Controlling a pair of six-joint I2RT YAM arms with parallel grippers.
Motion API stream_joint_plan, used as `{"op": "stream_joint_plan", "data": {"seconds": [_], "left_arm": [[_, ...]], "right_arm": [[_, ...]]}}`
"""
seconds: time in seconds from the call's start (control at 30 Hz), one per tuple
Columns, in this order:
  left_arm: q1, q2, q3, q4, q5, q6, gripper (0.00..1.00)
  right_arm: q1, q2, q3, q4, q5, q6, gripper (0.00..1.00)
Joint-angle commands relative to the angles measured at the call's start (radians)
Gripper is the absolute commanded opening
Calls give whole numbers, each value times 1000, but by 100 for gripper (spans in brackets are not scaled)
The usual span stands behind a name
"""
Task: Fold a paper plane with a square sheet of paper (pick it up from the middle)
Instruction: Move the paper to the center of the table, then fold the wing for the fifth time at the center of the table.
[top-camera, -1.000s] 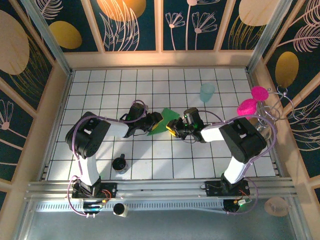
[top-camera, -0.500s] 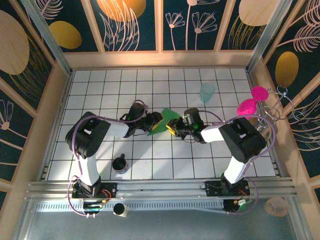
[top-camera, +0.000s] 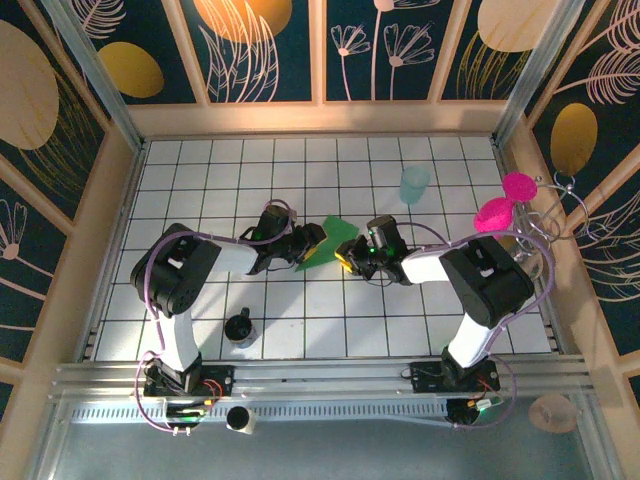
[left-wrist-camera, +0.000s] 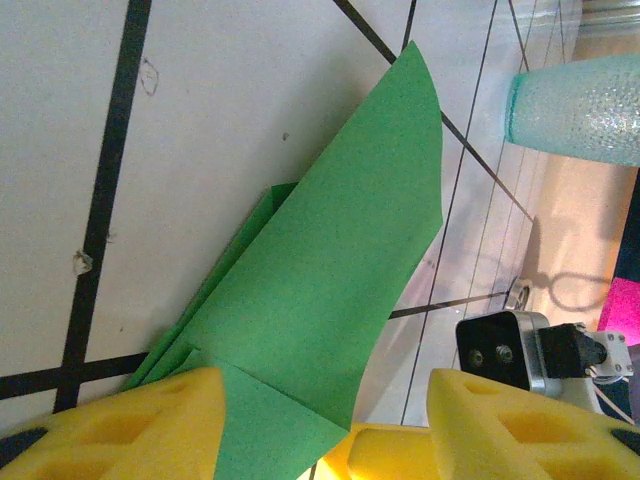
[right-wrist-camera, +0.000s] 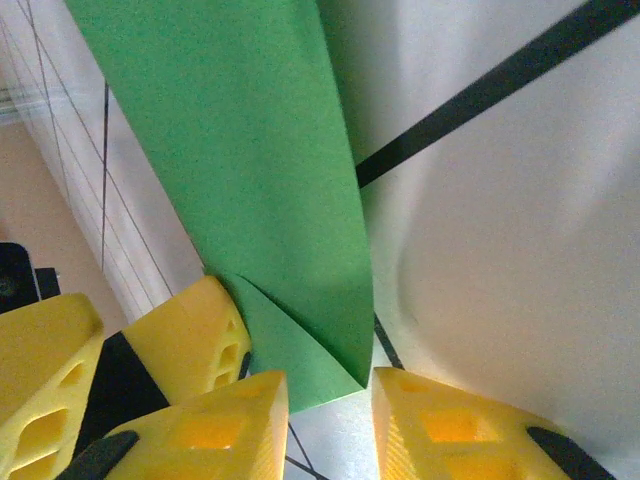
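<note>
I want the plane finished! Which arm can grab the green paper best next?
Probably the right gripper: its fingers are already closing at a folded corner of the green paper; the left gripper straddles a wide part but holds still.

Top camera sits high above and behind the arm bases, tilted down and forward, far enough back to take in the whole table (top-camera: 200, 330) to its far edge. Left wrist camera is right at the left gripper (left-wrist-camera: 335, 410), very near and low, facing the table's right edge with the green paper (left-wrist-camera: 330, 270) close up and the cup (left-wrist-camera: 580, 100) beyond. Right wrist camera sits just as near at the right gripper (right-wrist-camera: 330, 400), facing the left edge; all three share the paper at table middle.
</note>
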Motion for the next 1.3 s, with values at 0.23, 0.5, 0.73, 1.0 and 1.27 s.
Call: {"op": "stream_joint_plan", "data": {"seconds": [0.23, 0.5, 0.73, 1.0, 1.27], "left_arm": [[-7, 3, 1, -81, -18, 12, 58], [-5, -91, 5, -106, -63, 145, 61], [-13, -219, 0, -233, -191, 443, 70], [-81, -293, -26, -269, -318, 770, 73], [-150, -260, -21, -238, -434, 1001, 73]], "right_arm": [[4, -4, 32, -39, 66, -22, 10], [0, -110, 59, -118, 132, -87, 0], [-6, -158, 86, -175, 106, -111, 0], [-54, -136, 116, -212, 40, -114, 0], [-76, -144, 145, -257, 4, -119, 0]]}}
